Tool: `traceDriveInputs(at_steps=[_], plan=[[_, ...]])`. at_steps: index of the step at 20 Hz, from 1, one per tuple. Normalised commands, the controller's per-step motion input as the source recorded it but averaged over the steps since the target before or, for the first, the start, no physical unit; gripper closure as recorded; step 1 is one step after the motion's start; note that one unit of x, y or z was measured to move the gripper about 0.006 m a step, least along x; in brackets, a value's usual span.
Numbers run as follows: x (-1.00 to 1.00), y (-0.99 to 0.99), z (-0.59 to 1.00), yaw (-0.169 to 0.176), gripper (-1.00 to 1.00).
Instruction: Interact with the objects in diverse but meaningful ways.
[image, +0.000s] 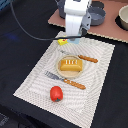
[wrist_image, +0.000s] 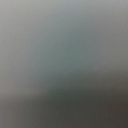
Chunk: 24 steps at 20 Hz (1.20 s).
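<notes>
In the exterior view the red tomato (image: 56, 93) lies on the near part of the striped placemat (image: 30, 82). The orange-yellow bread loaf (image: 70, 64) sits on the round tan plate (image: 60, 71). The yellow butter packet (image: 62, 42) lies at the mat's far edge. My gripper (image: 73, 36) hangs low just beside the packet on the exterior view's right; its fingertips are not clear, so I cannot tell whether it is open or shut. The dark grey frying pan (image: 96, 15) stands behind the arm. The pale carton shows just under my gripper. The wrist view is a blank grey blur.
A wooden-handled fork (image: 65, 80) lies in front of the plate and a wooden-handled knife (image: 85, 57) behind it. A brown board (image: 107, 27) at the back carries the pan and a bowl (image: 123, 18). A cable (image: 27, 31) hangs from the arm over the dark tabletop.
</notes>
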Motion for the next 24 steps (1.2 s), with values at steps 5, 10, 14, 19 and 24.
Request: traceDriveInputs(at_steps=[5, 10, 14, 19, 24], plan=[[-0.74, -0.46, -0.29, -0.031, 1.00], [-0.71, -0.48, -0.11, -0.029, 1.00], [-0.70, -0.46, -0.09, -0.032, 1.00], [-0.70, -0.45, -0.11, -0.031, 1.00], [-0.77, -0.36, -0.22, -0.027, 1.00]])
